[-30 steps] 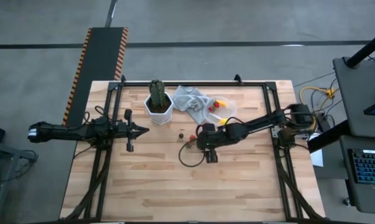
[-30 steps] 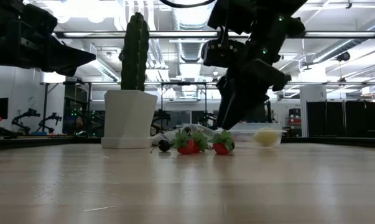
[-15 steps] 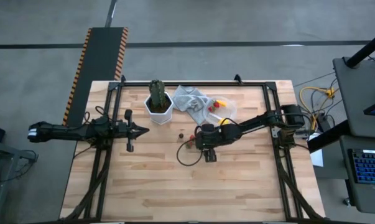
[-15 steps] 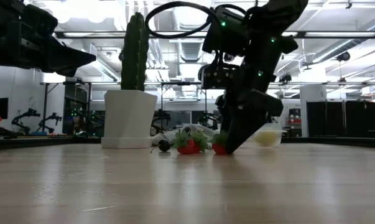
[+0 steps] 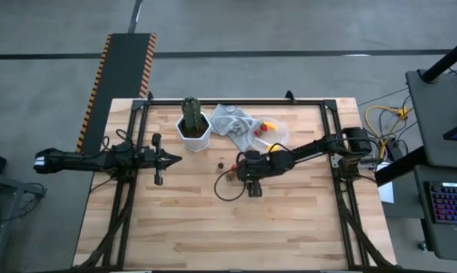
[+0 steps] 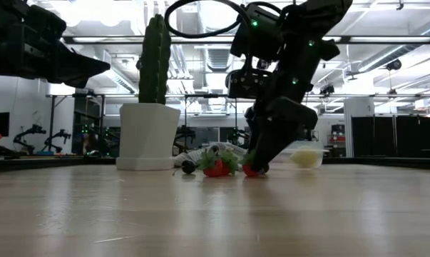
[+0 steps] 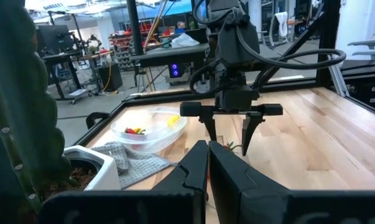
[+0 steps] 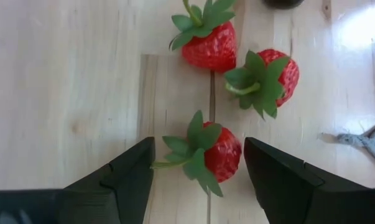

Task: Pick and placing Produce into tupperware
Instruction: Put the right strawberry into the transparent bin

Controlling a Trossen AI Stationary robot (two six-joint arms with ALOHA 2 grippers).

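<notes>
In the high view we see the right gripper [image 5: 237,168] just right of the frame's center, lowered to the wooden table [image 5: 183,220], with its arm reaching in from the right edge. The right wrist view shows its fingers [image 8: 128,180] spread wide, one on either side of a red strawberry [image 8: 213,153] with green leaves that lies on the wood between them, not yet touched by either. Two more strawberries lie just beyond it in that view: one [image 8: 209,45] near the top center and one [image 8: 271,78] toward the upper right, and a dark piece [image 8: 283,3] is cut off by the top edge. In the low view the gripper comes down from above onto the berries at mid-frame, beside the white pot [image 6: 148,135] holding the tall green cactus [image 6: 155,61]. The clear round tupperware [image 5: 270,131] sits above and right of the gripper in the high view, touching the grey cloth [image 5: 232,121], and already holds red and yellow pieces [image 5: 264,127]. The left gripper [image 5: 170,158] hovers at the left of the table, well apart from the produce, its fingers [image 7: 196,168] closed together in the left wrist view.
</notes>
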